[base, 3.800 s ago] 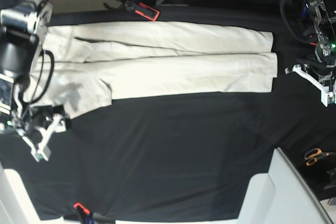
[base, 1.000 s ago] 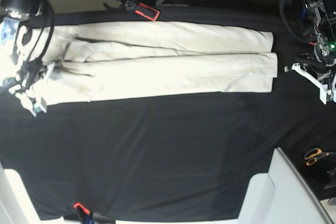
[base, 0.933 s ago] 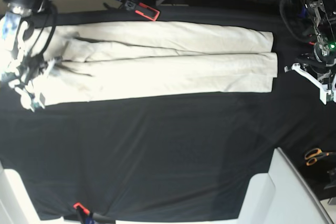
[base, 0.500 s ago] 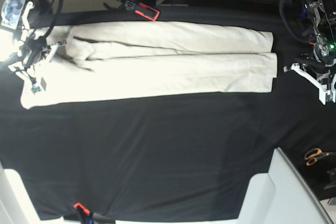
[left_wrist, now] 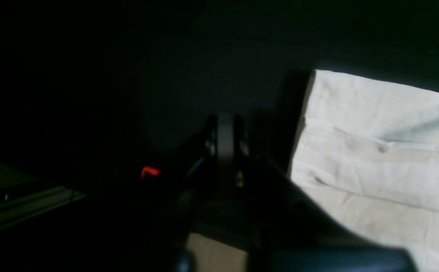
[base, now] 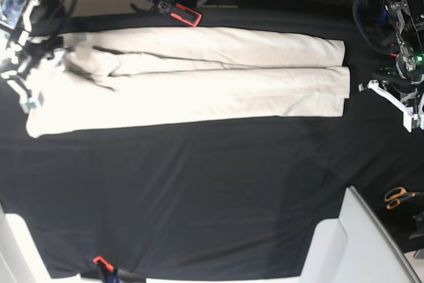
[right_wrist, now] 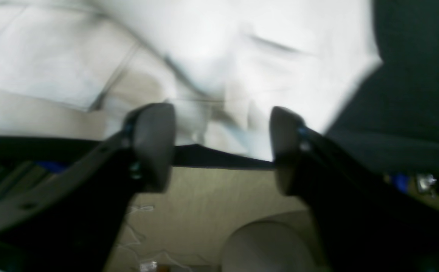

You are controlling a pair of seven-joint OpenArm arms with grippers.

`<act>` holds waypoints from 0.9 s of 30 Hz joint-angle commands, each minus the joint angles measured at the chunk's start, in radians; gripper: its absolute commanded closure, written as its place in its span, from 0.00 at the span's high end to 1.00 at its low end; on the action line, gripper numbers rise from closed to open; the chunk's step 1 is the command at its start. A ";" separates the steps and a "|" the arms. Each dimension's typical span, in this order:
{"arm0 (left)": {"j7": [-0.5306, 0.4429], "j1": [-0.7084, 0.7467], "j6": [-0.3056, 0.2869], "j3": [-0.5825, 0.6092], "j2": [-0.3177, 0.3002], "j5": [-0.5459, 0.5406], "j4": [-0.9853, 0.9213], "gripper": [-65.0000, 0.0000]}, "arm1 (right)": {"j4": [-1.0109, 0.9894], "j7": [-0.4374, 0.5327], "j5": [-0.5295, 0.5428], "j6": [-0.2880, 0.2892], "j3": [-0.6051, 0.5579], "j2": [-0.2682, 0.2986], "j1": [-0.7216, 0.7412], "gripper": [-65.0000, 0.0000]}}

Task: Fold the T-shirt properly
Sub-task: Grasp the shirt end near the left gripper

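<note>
1. Base view shows our T-shirt point(base: 192, 77) lying flat on the black tablecloth point(base: 199, 197), folded into a long band across the far half of the cloth.
2. Its two long flaps meet along a seam line running down the middle of the band, and the whole shirt rests on the tablecloth with no part lifted.
3. Our right gripper point(base: 23, 77) sits at the collar end of the T-shirt, at that view's left; in the right wrist view the right gripper point(right_wrist: 221, 147) stands with its jaws spread wide, the T-shirt point(right_wrist: 204, 49) blurred beyond them and nothing between the pads.
4. Our left gripper point(base: 397, 104) hangs just off the hem end of the T-shirt, at the base view's right, apart from the fabric.
5. Left wrist view is very dark; the left gripper point(left_wrist: 225, 147) shows its fingers pressed close together with nothing between them, and the T-shirt point(left_wrist: 374, 158) edge lies just beside it.
6. Orange-handled scissors point(base: 397, 197) lie well away from the T-shirt, near the tablecloth's right edge.
</note>
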 commanded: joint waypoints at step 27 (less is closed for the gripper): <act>-0.016 -0.065 -0.593 -0.209 -0.024 -0.394 -0.423 0.86 | 0.171 0.150 0.005 0.010 0.020 0.007 -0.080 0.66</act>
